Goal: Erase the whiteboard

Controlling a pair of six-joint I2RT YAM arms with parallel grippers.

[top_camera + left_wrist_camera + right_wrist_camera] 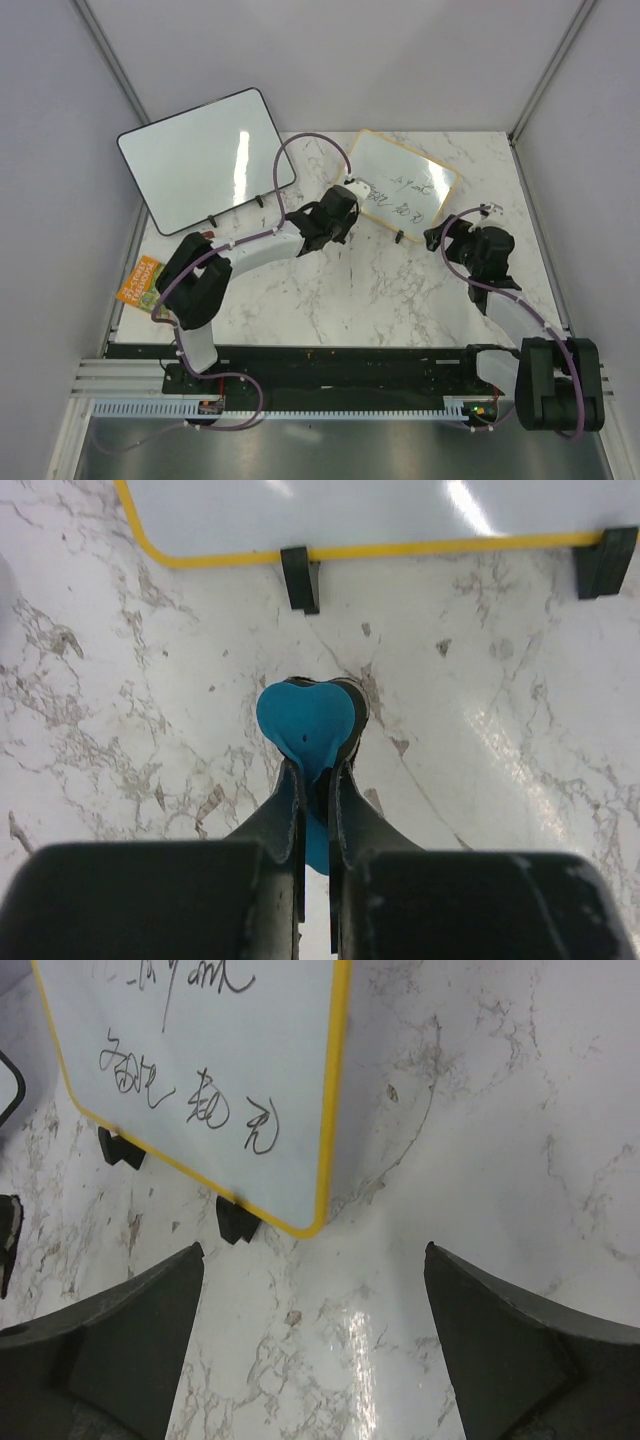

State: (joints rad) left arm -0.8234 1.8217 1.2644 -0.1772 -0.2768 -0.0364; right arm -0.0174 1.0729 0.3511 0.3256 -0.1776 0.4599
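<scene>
Whiteboard (405,187) with dark handwriting stands on black feet (236,1222) at the far side of the table (380,290). We see our left end effector (318,770) pinching a blue pad (305,720) just before it. Our right end effector (315,1260) is spread wide nearby.

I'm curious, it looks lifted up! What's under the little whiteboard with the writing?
Small black feet poke out under the whiteboard, resting on the marble table. The tabletop right beneath the board is covered, so anything there is hidden.
</scene>
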